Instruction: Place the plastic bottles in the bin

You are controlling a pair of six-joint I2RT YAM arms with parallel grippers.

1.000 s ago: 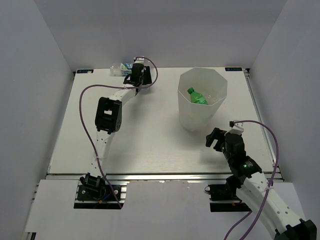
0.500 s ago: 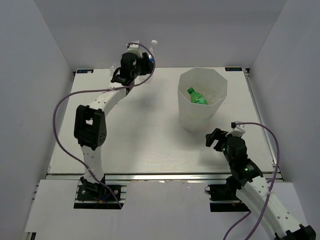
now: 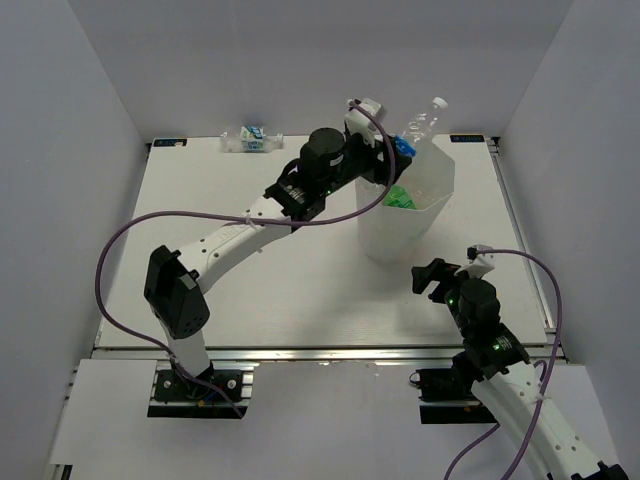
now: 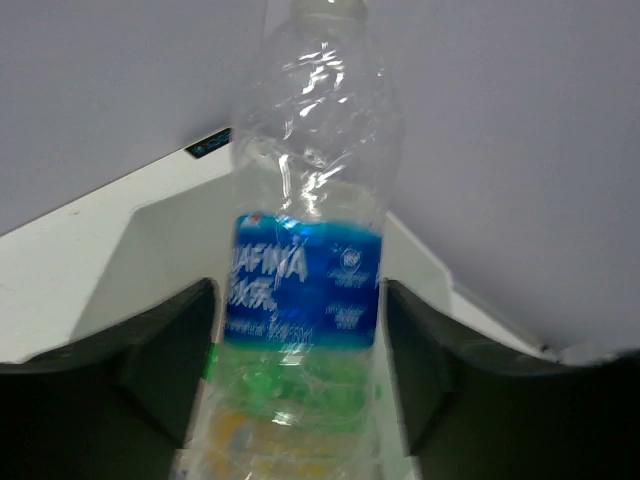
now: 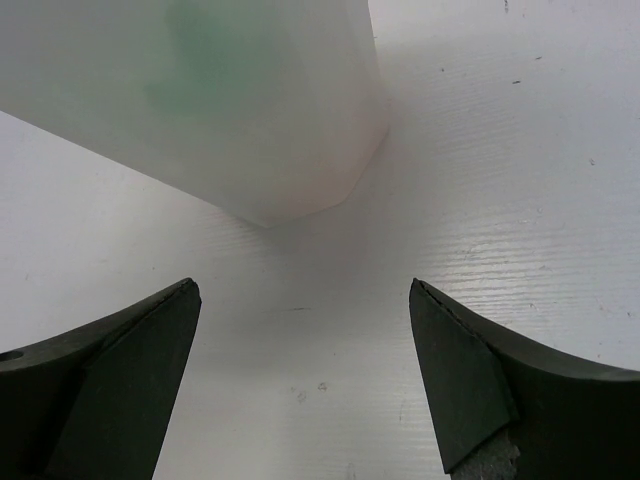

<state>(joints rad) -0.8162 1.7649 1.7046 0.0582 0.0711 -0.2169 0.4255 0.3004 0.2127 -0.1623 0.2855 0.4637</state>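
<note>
Left arm [image 3: 250,225] has swung from tabletop's [image 3: 280,280] far-left edge to above bin [image 3: 400,238]. Left jaws opening around clear bottle [image 4: 310,200] over rim, cap tilted up. Blue label reads "AFINA", rest blurred. Green bottle [image 3: 400,198] inside bin. Second blue-labelled bottle [image 3: 246,137] unmoved at far edge. Right jaws wide apart, empty, near bin.

Overhead looking down, wrist views close, right shares bin [image 3: 385,235]

I'm seeing a white table [image 3: 290,285] boxed in by plain pale walls [image 3: 70,150], a metal rail [image 3: 330,357] along its near edge, small dark tags [image 3: 168,143] at the far corners.
</note>
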